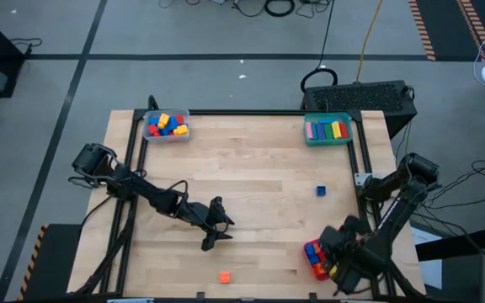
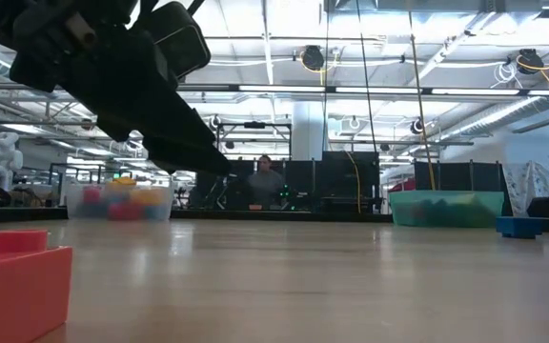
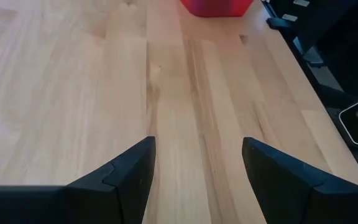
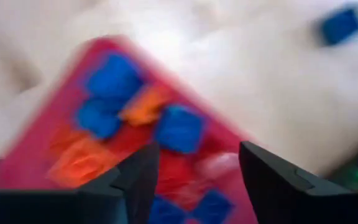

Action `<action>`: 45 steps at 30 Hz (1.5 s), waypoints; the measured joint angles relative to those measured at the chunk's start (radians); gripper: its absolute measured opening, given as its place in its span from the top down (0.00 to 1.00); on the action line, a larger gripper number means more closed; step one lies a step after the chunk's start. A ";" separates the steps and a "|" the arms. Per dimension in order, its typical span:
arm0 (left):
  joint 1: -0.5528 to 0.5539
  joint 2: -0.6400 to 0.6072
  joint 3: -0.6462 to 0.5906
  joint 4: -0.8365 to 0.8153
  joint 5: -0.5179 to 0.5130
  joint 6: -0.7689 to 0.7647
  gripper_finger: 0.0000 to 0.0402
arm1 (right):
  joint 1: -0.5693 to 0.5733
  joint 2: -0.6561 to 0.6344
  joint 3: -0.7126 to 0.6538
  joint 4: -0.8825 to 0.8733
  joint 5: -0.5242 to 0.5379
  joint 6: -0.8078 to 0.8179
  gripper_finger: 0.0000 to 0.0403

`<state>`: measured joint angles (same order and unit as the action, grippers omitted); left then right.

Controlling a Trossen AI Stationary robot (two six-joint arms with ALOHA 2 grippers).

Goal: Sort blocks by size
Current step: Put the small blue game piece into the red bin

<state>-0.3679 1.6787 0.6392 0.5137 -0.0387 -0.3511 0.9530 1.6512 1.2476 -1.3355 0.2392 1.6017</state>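
Observation:
My left gripper (image 1: pixel 218 225) hovers open over bare wood near the table's middle, nothing between its fingers (image 3: pixel 197 149). My right gripper (image 1: pixel 333 252) points down, open, over the red tray (image 1: pixel 313 259) at the near right. That tray holds blue and orange blocks (image 4: pixel 179 127). An orange block (image 1: pixel 224 276) rests flat on the table near the front edge. A blue block (image 1: pixel 320 191) rests on the table right of centre. The clear tray (image 1: pixel 167 126) at the far left holds mixed blocks. The teal tray (image 1: pixel 327 129) at the far right holds long bars.
A black frame (image 1: pixel 226 112) runs along the table's far and side edges. A large black box lies beyond the far right corner. Bare wood lies between the trays (image 1: pixel 251 168). A person (image 2: pixel 265 181) sits in the room far behind the table.

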 joint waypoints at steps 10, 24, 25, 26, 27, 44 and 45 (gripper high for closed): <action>0.000 0.000 0.000 0.000 0.000 0.001 0.40 | -0.161 -0.058 -0.076 -0.145 0.190 -0.090 0.42; -0.001 0.000 -0.001 -0.011 -0.008 0.048 0.40 | -0.593 -0.356 -0.504 0.235 -0.007 -0.916 0.42; -0.001 0.000 -0.001 -0.011 -0.008 0.056 0.40 | -0.612 -0.375 -0.519 0.250 -0.007 -0.962 0.42; -0.001 0.000 -0.001 -0.011 -0.008 0.068 0.40 | -0.630 -0.391 -0.531 0.259 -0.006 -1.006 0.42; -0.001 0.001 -0.001 -0.011 -0.008 0.075 0.40 | -0.649 -0.403 -0.540 0.268 -0.006 -1.042 0.42; -0.001 0.001 -0.001 -0.014 -0.024 0.122 0.40 | -0.823 -0.343 -0.560 0.350 -0.045 -1.157 0.42; -0.001 0.001 -0.001 -0.015 -0.024 0.122 0.40 | -0.829 -0.328 -0.560 0.353 -0.054 -1.176 0.42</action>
<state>-0.3687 1.6794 0.6384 0.4984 -0.0624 -0.2295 0.1236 1.3229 0.6880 -0.9821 0.1855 0.4260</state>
